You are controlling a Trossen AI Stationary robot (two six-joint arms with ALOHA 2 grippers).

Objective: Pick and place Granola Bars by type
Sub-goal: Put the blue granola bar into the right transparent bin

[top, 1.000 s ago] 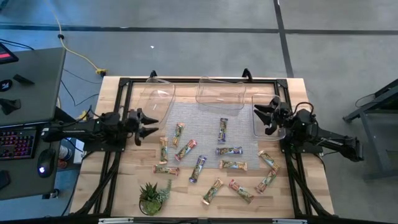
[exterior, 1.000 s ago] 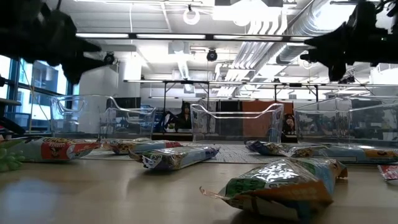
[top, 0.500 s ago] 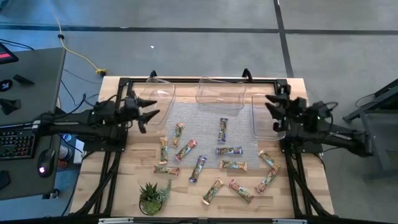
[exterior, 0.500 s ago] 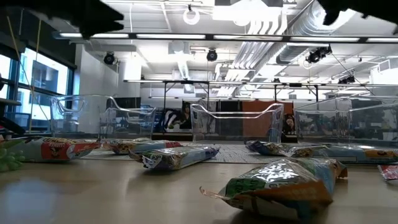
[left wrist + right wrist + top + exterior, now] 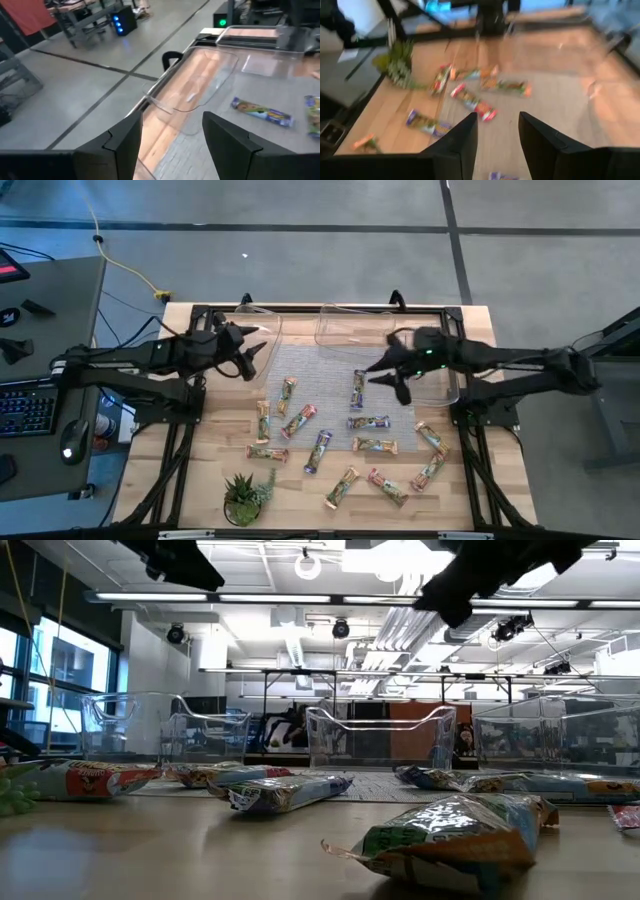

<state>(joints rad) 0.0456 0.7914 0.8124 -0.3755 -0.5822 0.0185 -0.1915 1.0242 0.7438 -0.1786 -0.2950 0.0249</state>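
Observation:
About a dozen granola bars lie flat and scattered on the grey mat and the wooden table: green-orange ones such as, red-pink ones such as, and blue-purple ones such as. My left gripper is open and empty, above the near end of the left clear tub; its wrist view looks across to the middle clear tub. My right gripper is open and empty, up over the mat just right of the blue-purple bar; its wrist view looks over several bars.
A middle clear tub and a right clear tub stand along the far and right sides of the mat. A small potted plant stands at the near left. The black frame runs round the table's edge.
My right gripper has swung from over the right tub toward the table's left, out over the mat beside the blue-purple bar. My left gripper has gone toward the far edge and rightward, to over the left tub. Both stay open. No bar has moved.

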